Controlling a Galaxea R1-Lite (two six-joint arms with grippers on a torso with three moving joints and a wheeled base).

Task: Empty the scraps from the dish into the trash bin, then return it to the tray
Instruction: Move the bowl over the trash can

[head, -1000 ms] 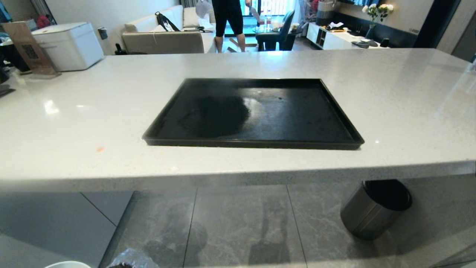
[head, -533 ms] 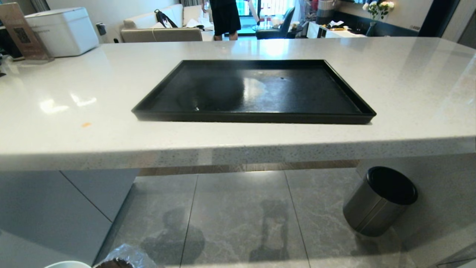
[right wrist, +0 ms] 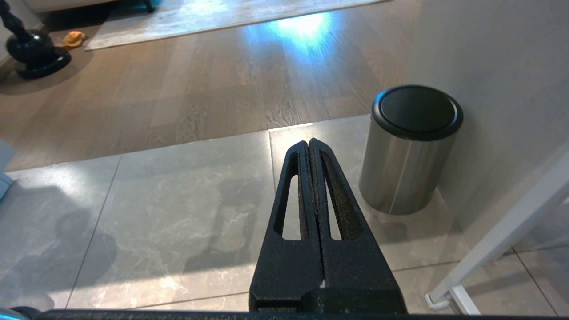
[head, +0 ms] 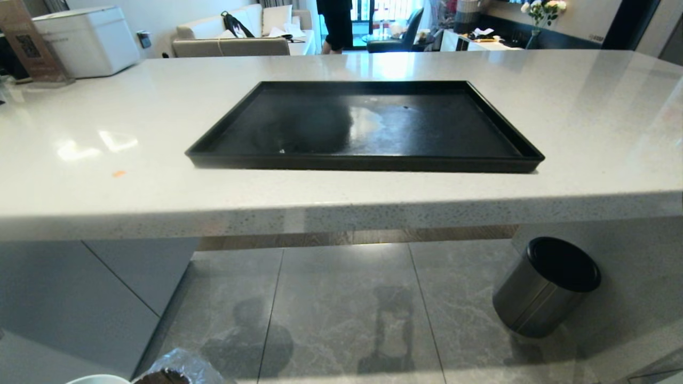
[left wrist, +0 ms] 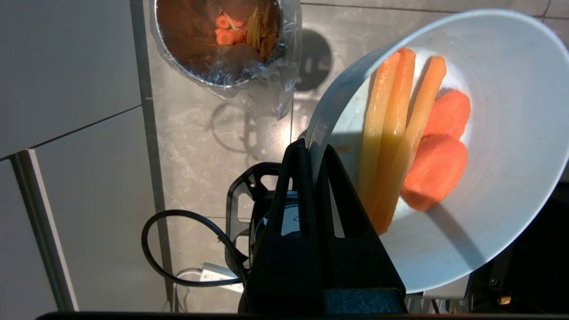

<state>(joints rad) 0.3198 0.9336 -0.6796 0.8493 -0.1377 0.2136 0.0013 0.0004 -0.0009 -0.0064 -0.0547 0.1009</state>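
Currently the dish [left wrist: 471,186] is held about upright in the left wrist view, mouth facing the camera, off to one side of the trash bin [left wrist: 222,42] and above the floor. Scraps [left wrist: 409,133] still inside: sticks lying across the bottom of the bowl, two carrot slices beside them. Left gripper [left wrist: 313,149] is clamped on the dish rim. Right gripper [right wrist: 309,144] is pressed together, empty, near the steel bin [right wrist: 411,146]. Tray [head: 368,162] sits higher in the head view than a second ago; the camera shifted, not the tray
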